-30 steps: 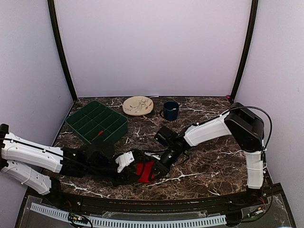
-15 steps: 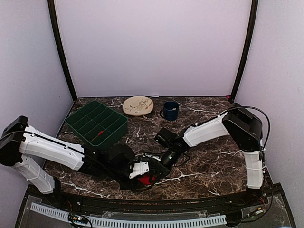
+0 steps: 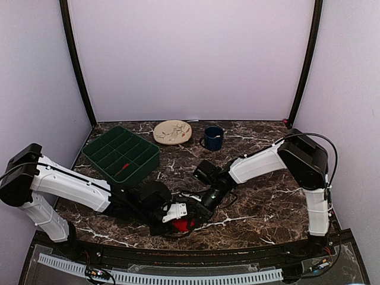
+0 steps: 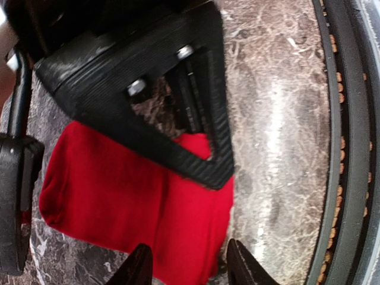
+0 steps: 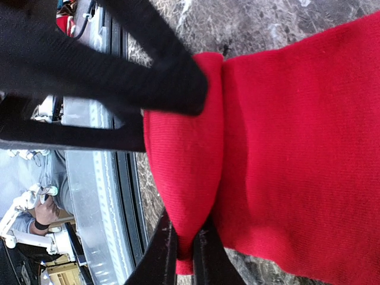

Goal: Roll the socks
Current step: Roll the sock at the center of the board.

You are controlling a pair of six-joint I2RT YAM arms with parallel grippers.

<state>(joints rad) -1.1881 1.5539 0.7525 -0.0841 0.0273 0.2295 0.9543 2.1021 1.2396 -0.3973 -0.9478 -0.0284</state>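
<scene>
The red socks lie near the table's front edge, mostly hidden under both grippers. In the left wrist view the socks are a flat red layer with no white band showing. My left gripper is open, and its two fingertips straddle the socks' near edge. It also shows in the top view. My right gripper is shut on a raised fold of the socks, while the rest of the fabric lies flat. In the top view the right gripper meets the left one over the socks.
A green divided tray stands at the back left with a small red thing in it. A patterned plate and a dark blue mug stand at the back. The table's front rail is close to the socks.
My left arm has moved down and its gripper now covers most of the socks. Less red shows than one second ago. My right gripper has stayed put.
</scene>
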